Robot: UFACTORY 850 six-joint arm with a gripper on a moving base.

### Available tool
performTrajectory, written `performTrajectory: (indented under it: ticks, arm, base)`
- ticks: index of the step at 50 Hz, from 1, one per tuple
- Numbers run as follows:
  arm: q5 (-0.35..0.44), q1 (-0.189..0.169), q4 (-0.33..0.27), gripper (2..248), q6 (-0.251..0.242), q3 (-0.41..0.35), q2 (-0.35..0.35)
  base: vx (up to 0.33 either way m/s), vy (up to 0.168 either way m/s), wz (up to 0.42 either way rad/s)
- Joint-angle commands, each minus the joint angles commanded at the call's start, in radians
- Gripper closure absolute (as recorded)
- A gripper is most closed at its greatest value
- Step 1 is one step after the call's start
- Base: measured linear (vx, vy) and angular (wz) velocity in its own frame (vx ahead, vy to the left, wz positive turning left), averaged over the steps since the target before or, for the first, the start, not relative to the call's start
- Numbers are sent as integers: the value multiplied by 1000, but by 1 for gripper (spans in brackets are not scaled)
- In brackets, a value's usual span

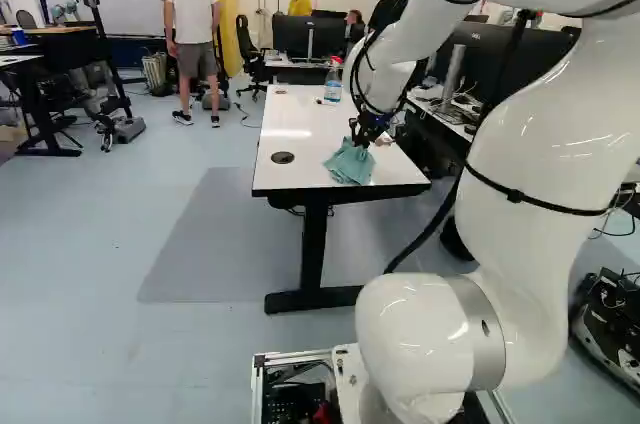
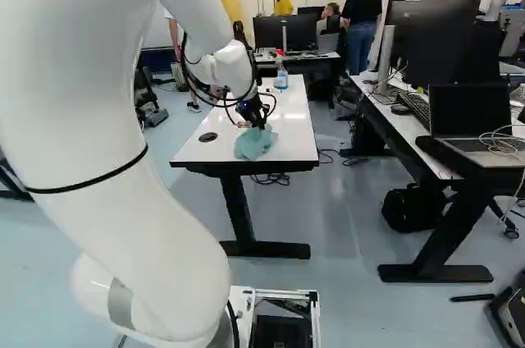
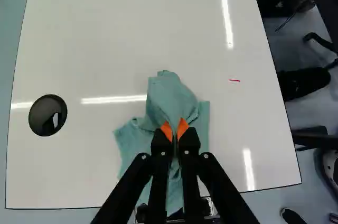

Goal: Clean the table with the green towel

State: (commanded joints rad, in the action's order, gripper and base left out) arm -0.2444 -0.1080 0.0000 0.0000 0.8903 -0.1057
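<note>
My gripper (image 1: 362, 134) is over the near part of the white table (image 1: 285, 169), pointing down at the green towel (image 1: 349, 163). In the wrist view the gripper (image 3: 175, 130) is shut on the towel (image 3: 170, 97), a fold of it pinched between the orange pads. The rest of the cloth spreads out on both sides of the fingers and lies on the tabletop. A short red mark (image 3: 234, 80) shows on the white surface, off to one side of the towel.
A spray bottle (image 2: 280, 74) stands at the table's far end. The black round cable cover (image 3: 47, 115) is set in the tabletop. Beside the table is a desk (image 2: 414, 130) with monitors and a laptop. People are farther back in the room.
</note>
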Motion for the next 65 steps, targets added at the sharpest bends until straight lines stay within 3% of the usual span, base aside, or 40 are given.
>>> performTrajectory:
  ticks: [15,65]
  arm:
    - [0,-13,0,219,0,2,-2]
    - [0,-180,0,219,0,55,-50]
  base:
    - [0,0,0]
    - [0,0,0]
